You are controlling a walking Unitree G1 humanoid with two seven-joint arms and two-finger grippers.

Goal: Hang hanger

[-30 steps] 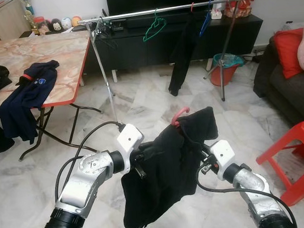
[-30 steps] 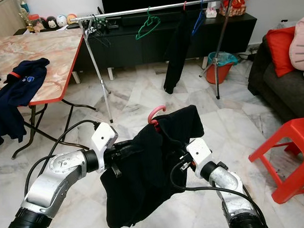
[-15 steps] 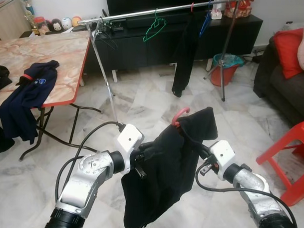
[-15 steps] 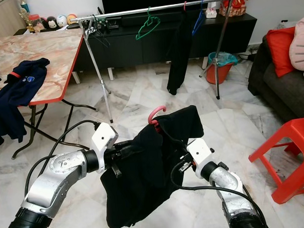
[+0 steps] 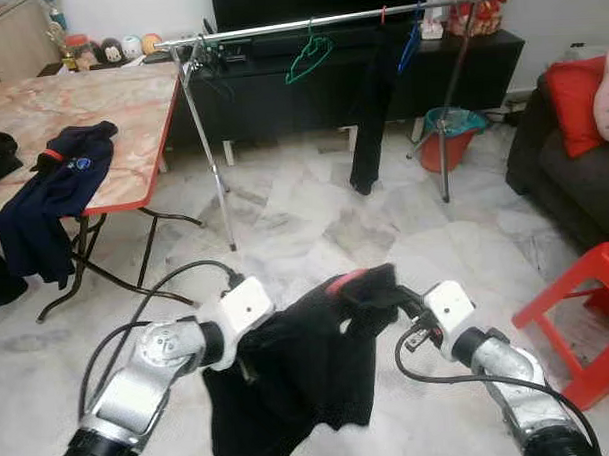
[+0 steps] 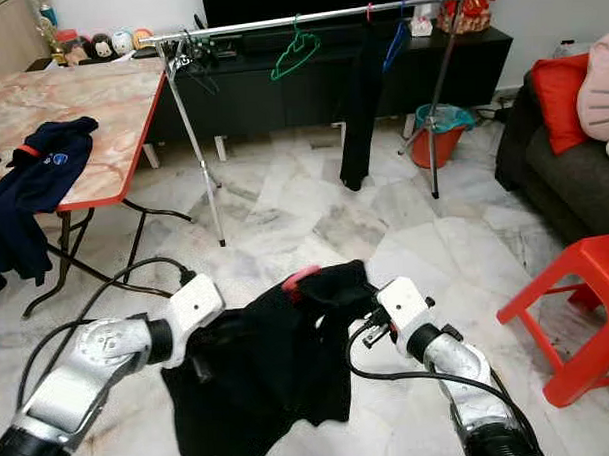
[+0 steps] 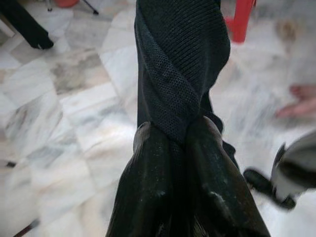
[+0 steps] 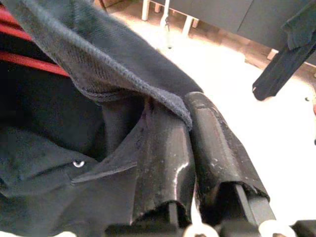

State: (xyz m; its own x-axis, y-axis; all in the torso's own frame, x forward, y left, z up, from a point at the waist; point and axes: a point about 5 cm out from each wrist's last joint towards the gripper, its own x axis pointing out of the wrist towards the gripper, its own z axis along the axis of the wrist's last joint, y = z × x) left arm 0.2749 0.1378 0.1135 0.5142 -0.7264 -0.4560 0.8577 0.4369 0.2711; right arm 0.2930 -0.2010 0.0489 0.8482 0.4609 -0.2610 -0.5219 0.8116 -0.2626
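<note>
Left eye view | both pincers, left (image 7: 170,136) and right (image 8: 185,111), clamp black garment (image 5: 310,373) | rack (image 5: 307,23) ahead, seemingly unobstructed

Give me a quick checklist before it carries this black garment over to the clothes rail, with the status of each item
1. Left gripper clamped on black garment: ok, fabric pinched between both fingers.
2. Right gripper clamped on the garment: ok, cloth edge caught between its fingers.
3. Red hanger hook free and upright: not ok, it lies low, mostly buried in cloth.
4. Open space on the rail: ok, bare stretch left of the green hanger.
5. Floor path to the rail: ok, bare tiles ahead.
6. Garment seated properly on the hanger: cannot tell.
</note>
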